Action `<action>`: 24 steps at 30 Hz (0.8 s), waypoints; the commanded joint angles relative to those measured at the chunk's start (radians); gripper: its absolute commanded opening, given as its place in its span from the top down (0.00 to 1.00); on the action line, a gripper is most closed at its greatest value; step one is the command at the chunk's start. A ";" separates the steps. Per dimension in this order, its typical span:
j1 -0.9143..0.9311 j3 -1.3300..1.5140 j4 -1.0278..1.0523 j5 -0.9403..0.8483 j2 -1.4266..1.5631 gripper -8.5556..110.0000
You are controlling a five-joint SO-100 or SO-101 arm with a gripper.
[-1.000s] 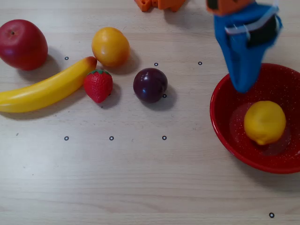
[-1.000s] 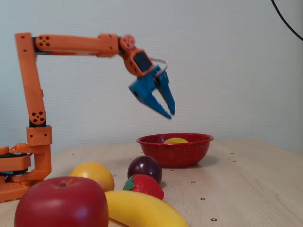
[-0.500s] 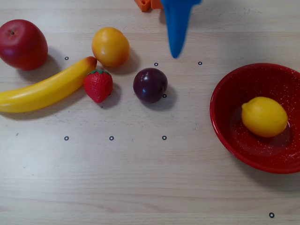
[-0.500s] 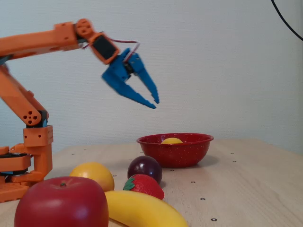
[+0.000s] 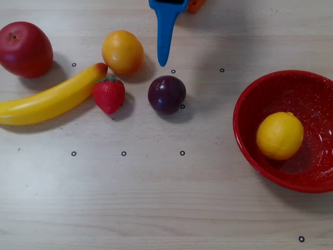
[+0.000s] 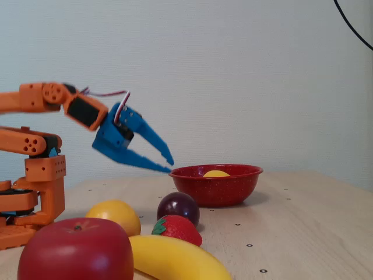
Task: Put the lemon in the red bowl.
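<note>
lemon: inside red bowl, left of ctr in overhead view, resting on floor
gripper: above table, jaws spread wide, empty, tips nr bowl rim in fixed view
plum: betw. strawberry & bowl, apart from both

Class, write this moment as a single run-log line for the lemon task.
lemon: inside red bowl | claw: open, empty, raised left of the bowl in fixed view | task: appears done
</note>
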 commanded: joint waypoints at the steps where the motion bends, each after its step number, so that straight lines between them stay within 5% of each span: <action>1: -0.008 0.011 -0.061 0.006 0.075 0.93; 11: 0.015 0.288 -0.222 -0.034 0.241 0.93; 24: 0.081 0.293 0.130 -0.207 0.344 0.93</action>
